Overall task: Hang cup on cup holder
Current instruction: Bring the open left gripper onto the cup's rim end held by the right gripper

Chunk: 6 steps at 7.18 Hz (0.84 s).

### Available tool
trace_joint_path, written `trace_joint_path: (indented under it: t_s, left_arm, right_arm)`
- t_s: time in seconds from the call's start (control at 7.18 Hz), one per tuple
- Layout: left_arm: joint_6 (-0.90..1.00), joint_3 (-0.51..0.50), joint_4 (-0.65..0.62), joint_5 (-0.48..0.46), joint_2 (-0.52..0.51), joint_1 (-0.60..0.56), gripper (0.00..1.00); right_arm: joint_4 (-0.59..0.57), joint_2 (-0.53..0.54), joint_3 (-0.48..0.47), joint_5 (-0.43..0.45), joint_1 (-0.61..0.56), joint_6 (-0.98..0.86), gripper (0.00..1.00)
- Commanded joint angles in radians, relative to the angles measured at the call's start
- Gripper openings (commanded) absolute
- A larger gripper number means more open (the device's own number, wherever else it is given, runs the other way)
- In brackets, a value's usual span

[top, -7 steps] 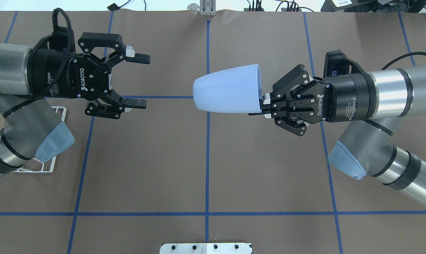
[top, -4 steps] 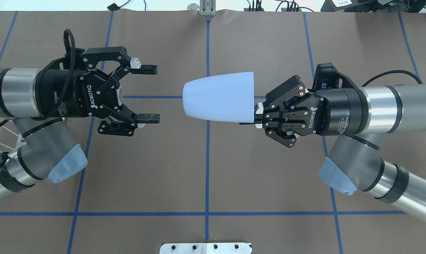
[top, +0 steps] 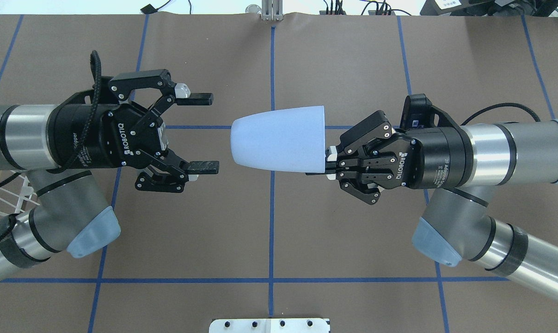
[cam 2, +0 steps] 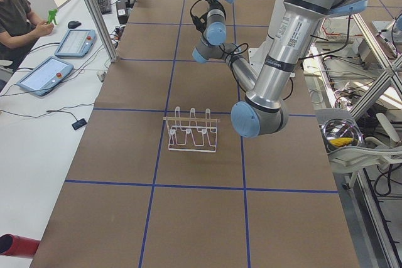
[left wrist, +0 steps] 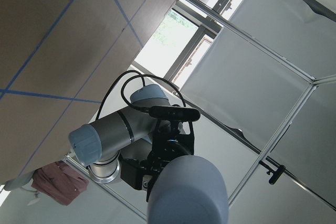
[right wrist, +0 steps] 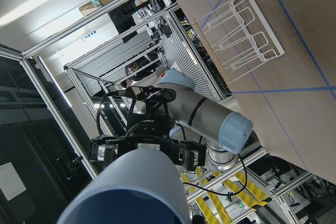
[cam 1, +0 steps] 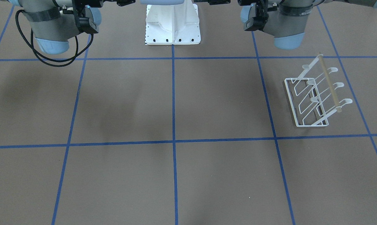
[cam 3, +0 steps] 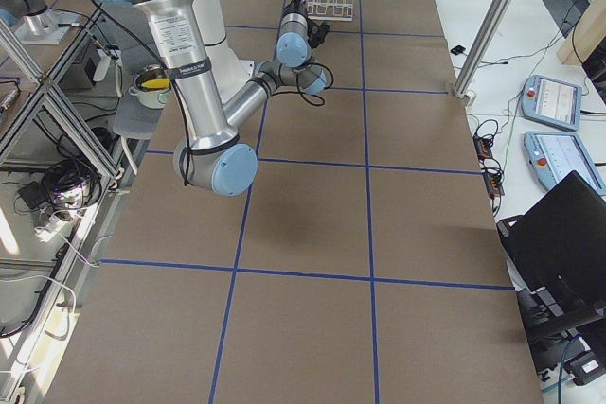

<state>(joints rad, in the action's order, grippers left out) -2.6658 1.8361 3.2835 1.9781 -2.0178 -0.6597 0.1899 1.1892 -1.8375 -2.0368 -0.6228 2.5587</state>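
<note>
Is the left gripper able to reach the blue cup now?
Probably yes. The left gripper is open and faces the closed bottom of the cup, with only air between them. The right gripper pinches the rim at the far end, out of the way.

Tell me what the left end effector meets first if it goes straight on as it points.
Most likely the closed base of the cup, held sideways at its rim by the right end effector. The open left end effector points at it across a gap; height is unclear.
</note>
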Motion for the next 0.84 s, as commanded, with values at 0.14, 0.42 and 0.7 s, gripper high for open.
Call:
trace_joint_path:
  t_s: [0.14,0.42,0.7]
  left_arm:
    - [-0.002,0.002,0.001,-0.044,-0.001,0.026,0.97]
    - [-0.002,0.005,-0.001,-0.045,-0.004,0.037,0.97]
    - [-0.002,0.006,-0.001,-0.047,-0.012,0.045,0.97]
  right_arm:
    - [0.0,-0.011,0.0,0.03,0.026,0.0,0.0]
    - [0.0,-0.014,0.001,0.046,0.044,-0.003,0.0]
    - [0.0,-0.017,0.007,0.049,0.052,-0.006,0.0]
